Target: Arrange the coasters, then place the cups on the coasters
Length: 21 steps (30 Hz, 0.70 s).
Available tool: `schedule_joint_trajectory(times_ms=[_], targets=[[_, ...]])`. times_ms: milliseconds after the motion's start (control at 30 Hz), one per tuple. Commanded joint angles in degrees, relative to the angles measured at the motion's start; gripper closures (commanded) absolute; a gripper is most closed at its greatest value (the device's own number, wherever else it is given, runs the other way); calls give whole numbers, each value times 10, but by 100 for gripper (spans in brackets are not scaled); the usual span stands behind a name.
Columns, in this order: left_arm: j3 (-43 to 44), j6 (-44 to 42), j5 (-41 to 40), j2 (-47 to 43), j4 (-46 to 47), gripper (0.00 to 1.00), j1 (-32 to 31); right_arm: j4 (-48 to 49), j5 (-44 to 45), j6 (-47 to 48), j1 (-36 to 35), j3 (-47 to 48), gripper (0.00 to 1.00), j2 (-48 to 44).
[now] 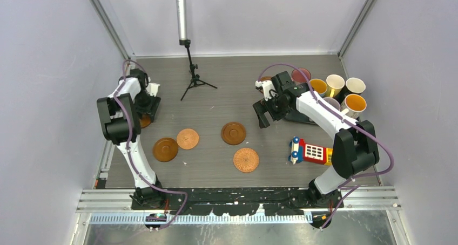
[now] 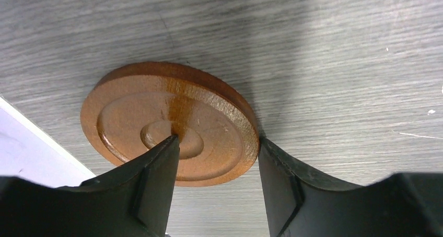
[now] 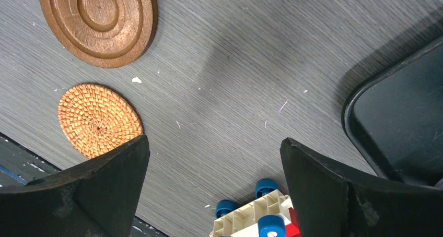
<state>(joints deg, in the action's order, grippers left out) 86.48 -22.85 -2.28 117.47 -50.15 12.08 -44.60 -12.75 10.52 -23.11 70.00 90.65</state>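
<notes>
Four coasters lie mid-table: a dark ringed one [image 1: 165, 149], a lighter one [image 1: 187, 138], another dark ringed one [image 1: 233, 133] and a woven one [image 1: 246, 160]. A further brown ringed coaster [image 2: 156, 117] lies at the far left under my left gripper [image 2: 218, 139]. Its jaws stand half closed around the disc's right half, one fingertip over the centre boss, the other at the rim. My right gripper [image 3: 214, 140] hangs wide open above bare table, holding nothing. The cups [image 1: 335, 88] cluster at the back right: pink [image 1: 301, 75], white with orange inside [image 1: 318, 86] and others.
A black tray [image 3: 397, 117] lies under the right arm, next to the cups. A colourful toy phone [image 1: 310, 150] sits at the front right. A small black tripod [image 1: 193, 80] stands at the back centre. The left wall is close to the left gripper.
</notes>
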Motion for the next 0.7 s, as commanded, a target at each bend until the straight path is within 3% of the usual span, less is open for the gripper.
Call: schedule_joint_trajectory(times_ms=[0,333,433,667], targets=[[40,-7,10,26,39,42,3,13,-2,-7,3,26,0,3],[86,-19,15,47,35,42,4,13,-2,-9,4,27,0,5],[105,-16,20,38,4,33,4,7,-4,-6,3,32,0,5],[95,-49,115,-88,-92,19,5,2,-30,9,3,40,1,-3]])
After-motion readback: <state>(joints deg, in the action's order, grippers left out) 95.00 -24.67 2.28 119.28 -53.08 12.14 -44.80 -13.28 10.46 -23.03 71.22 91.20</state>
